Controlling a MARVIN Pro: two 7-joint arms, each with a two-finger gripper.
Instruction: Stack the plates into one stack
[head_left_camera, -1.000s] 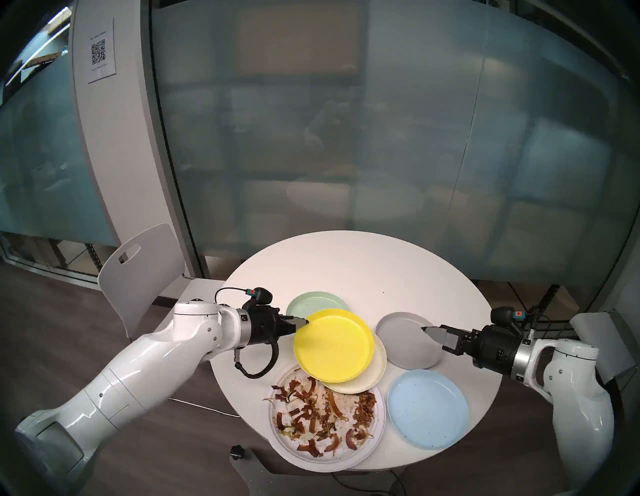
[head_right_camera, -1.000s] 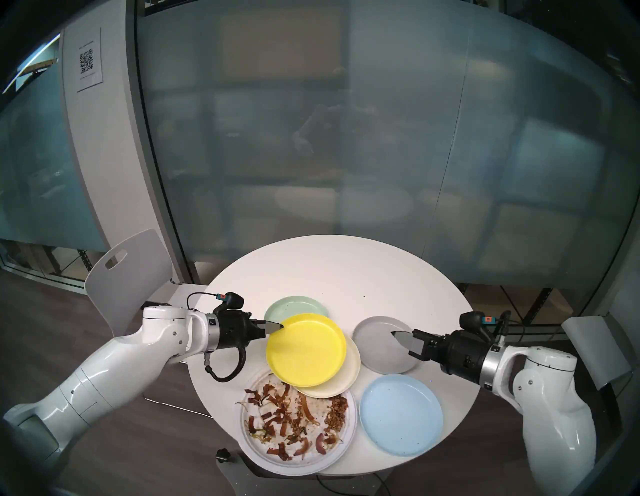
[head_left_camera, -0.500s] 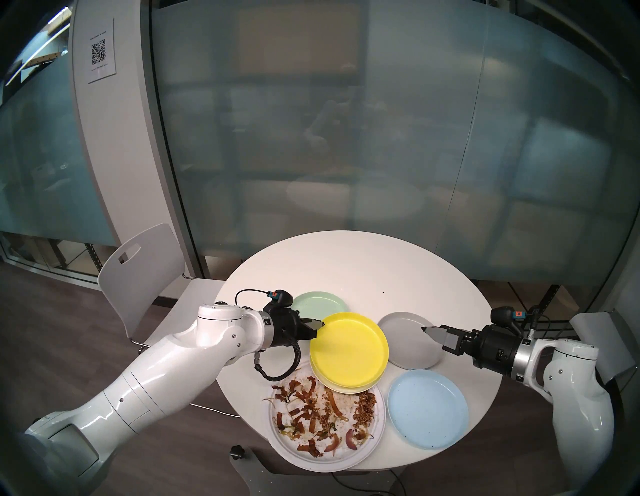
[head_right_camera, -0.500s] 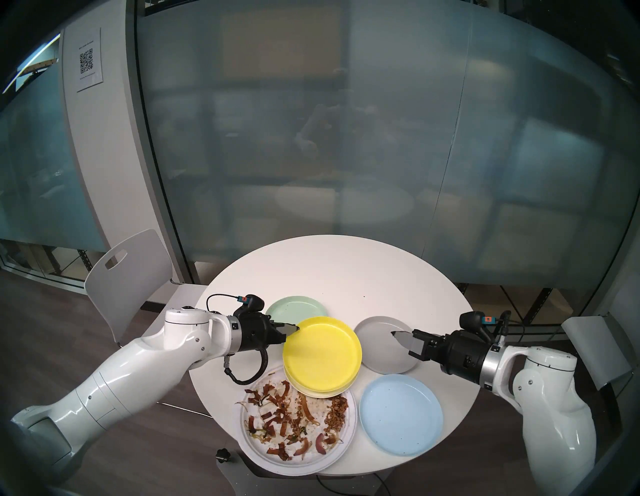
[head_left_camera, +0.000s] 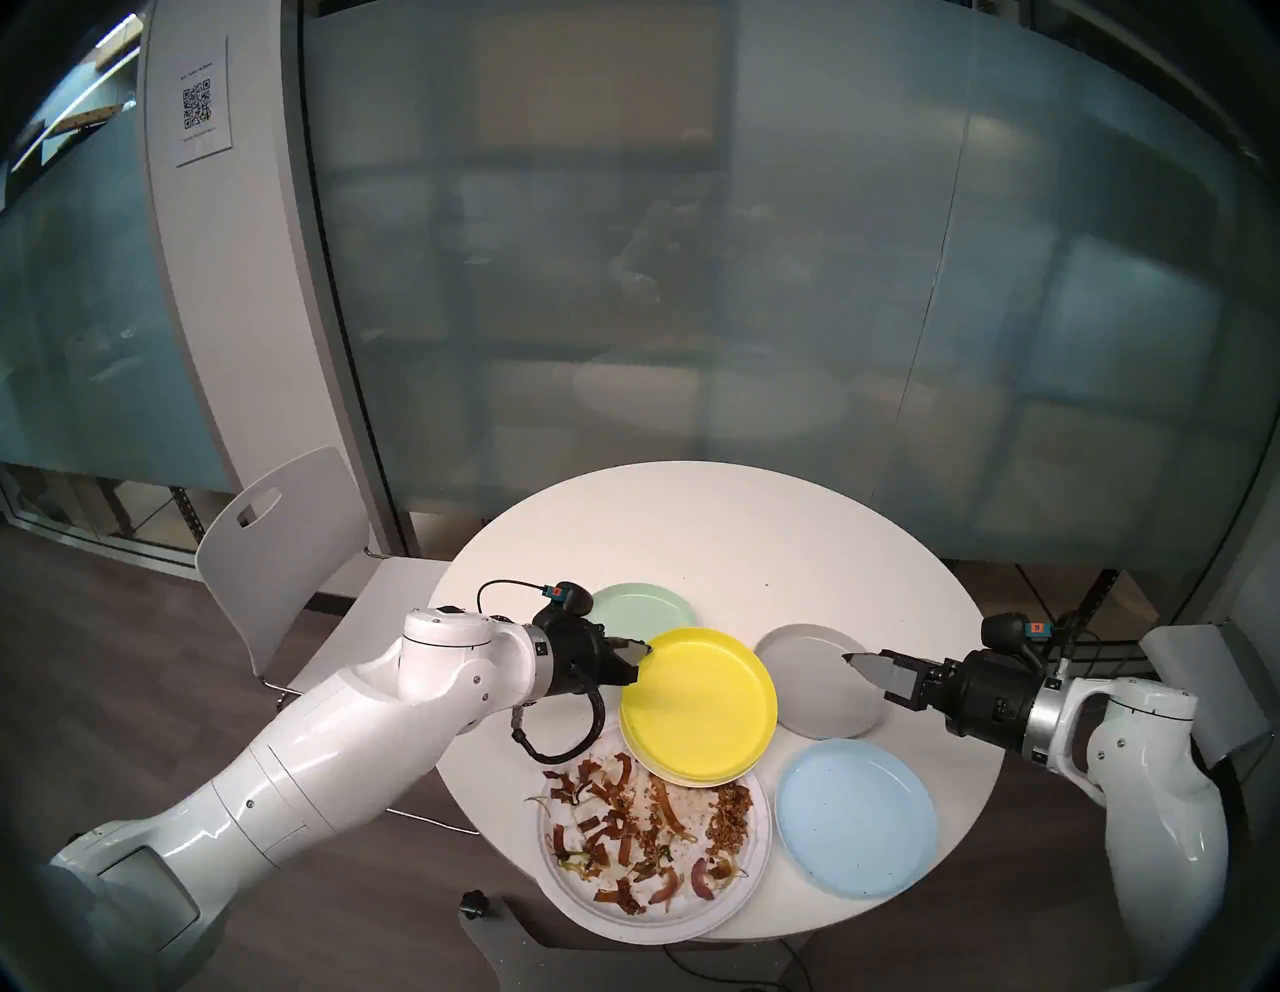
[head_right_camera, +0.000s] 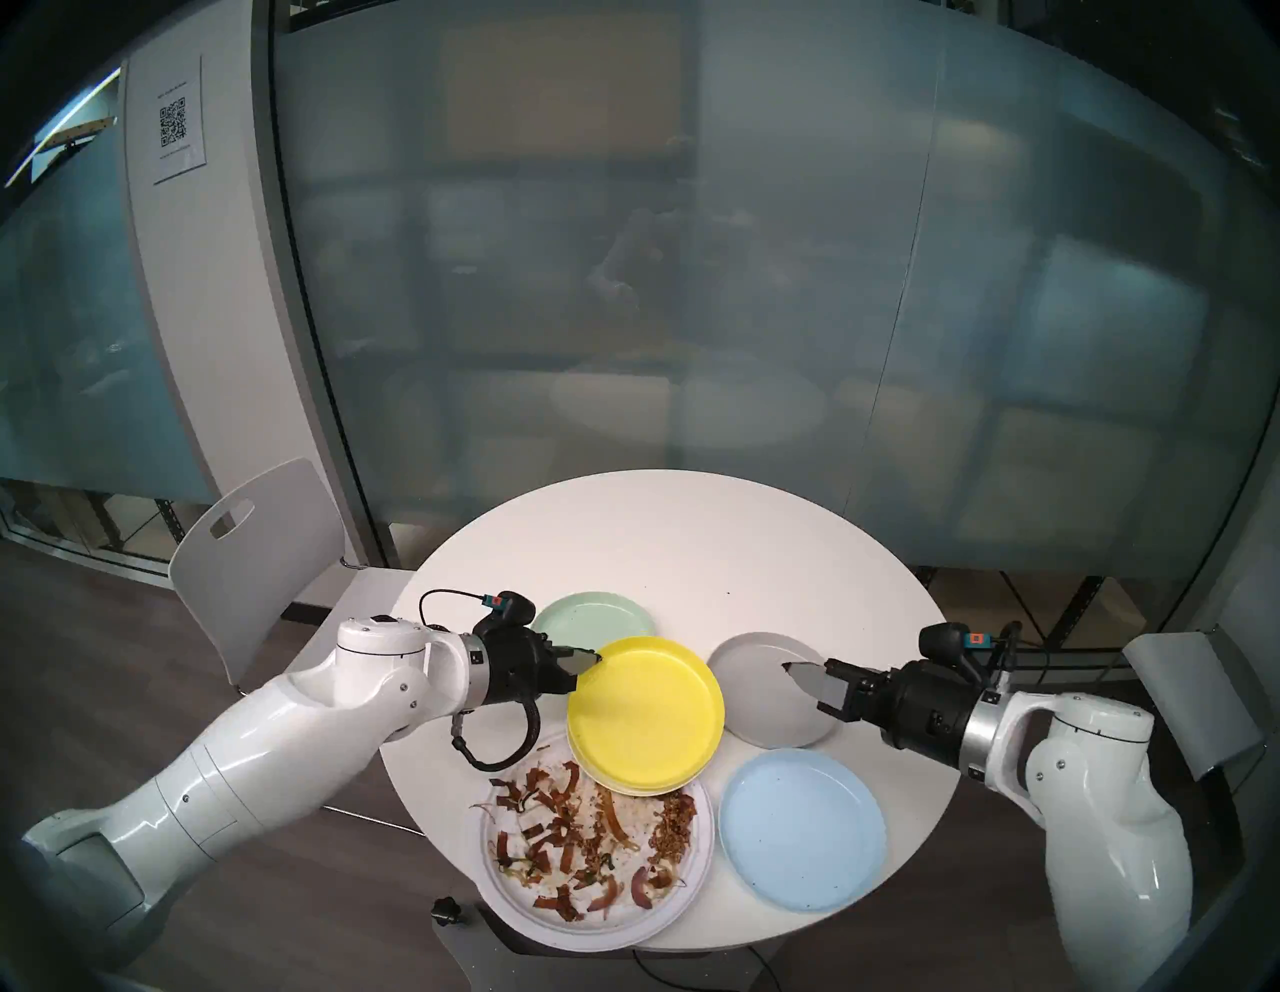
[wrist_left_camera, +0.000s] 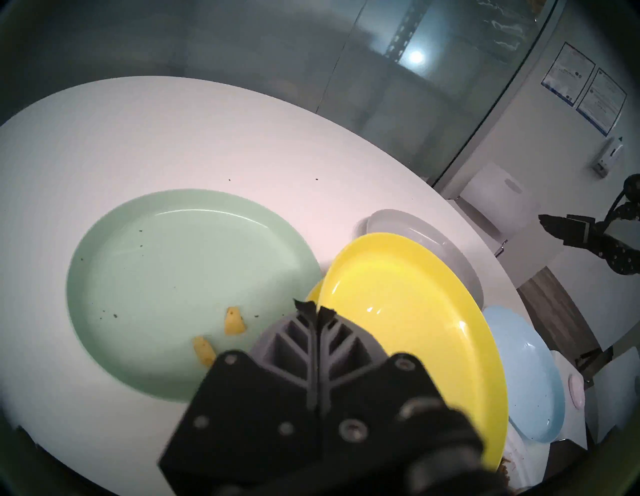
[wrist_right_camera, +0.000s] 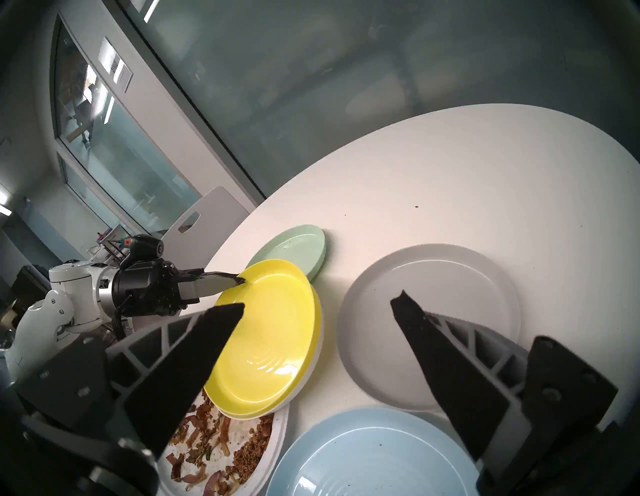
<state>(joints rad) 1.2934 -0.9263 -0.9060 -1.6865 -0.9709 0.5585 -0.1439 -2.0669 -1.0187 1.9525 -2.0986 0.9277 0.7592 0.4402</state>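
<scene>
Left hand clamped on the yellow plate's rim, held tilted and nearly lined up over the white plate, which overlaps the paper plate. Right hand apart, empty, over the grey plate. Risk: releasing now leaves the yellow plate askew; dragging could shift the white plate into the food.

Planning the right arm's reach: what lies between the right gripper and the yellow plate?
Only the grey plate, under the open right gripper, beside the yellow plate; head view.
</scene>
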